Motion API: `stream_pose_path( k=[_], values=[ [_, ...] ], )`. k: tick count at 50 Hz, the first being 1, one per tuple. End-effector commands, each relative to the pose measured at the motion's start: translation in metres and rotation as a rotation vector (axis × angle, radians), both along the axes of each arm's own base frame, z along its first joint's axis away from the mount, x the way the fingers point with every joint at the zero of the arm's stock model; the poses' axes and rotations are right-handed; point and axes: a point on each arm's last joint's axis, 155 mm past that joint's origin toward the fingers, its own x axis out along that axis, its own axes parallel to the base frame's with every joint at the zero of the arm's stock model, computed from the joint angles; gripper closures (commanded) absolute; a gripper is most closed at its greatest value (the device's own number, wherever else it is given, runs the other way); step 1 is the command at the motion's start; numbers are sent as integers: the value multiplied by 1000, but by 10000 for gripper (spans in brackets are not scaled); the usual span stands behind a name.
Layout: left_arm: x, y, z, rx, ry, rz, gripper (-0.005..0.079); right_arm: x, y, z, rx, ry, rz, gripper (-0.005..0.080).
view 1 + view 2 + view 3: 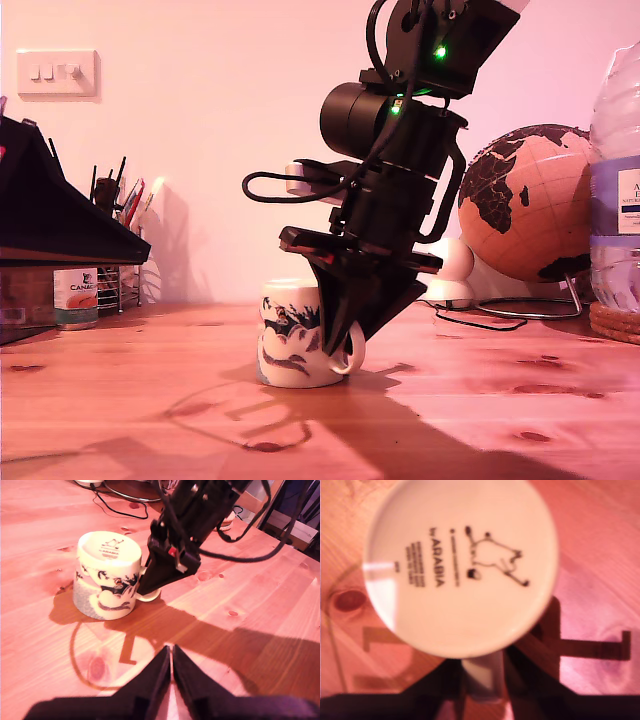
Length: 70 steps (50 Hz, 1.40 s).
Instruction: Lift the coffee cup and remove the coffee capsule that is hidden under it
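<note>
The coffee cup (290,335) (107,575) is a white mug with a dark blue print. It stands upside down on the wooden table, and its stamped base (460,565) fills the second wrist view. My second gripper (340,352) (146,591) (482,692) comes down steeply at the cup's side toward the exterior view's right. Its fingers are closed on the white loop handle (482,680). My first gripper (171,662) hangs shut with nothing in it, a short way back from the cup over bare wood. The coffee capsule is hidden.
A small labelled tin can (75,298) and a pen holder (125,215) stand at the exterior view's left, under a dark wedge-shaped object (60,215). At the exterior view's right are a globe (525,205), a black cable (480,322) and a water bottle (615,180).
</note>
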Motion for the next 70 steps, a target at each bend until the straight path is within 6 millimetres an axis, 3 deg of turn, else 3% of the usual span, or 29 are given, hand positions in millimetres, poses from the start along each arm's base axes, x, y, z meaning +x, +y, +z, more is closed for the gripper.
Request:
stream_pose_path(
  k=[1,4,29,55,70],
  values=[
    [2,-2,6,-1,-22,-7,765,-3,6,-5,4,10,17,675],
    [2,-2,6,-1,-22,-7,765,-2,8,-4,12,7,19,769],
    [4,0,4,12,-24,5,765,-10,15,-1,10,23,42,763],
    [13,7,3,34,-44,62,765,12,37,64,32,-55,51,763],
    [22,5,-12,105,-82,49,749,13,39,92,15,-70,52,764]
  ],
)
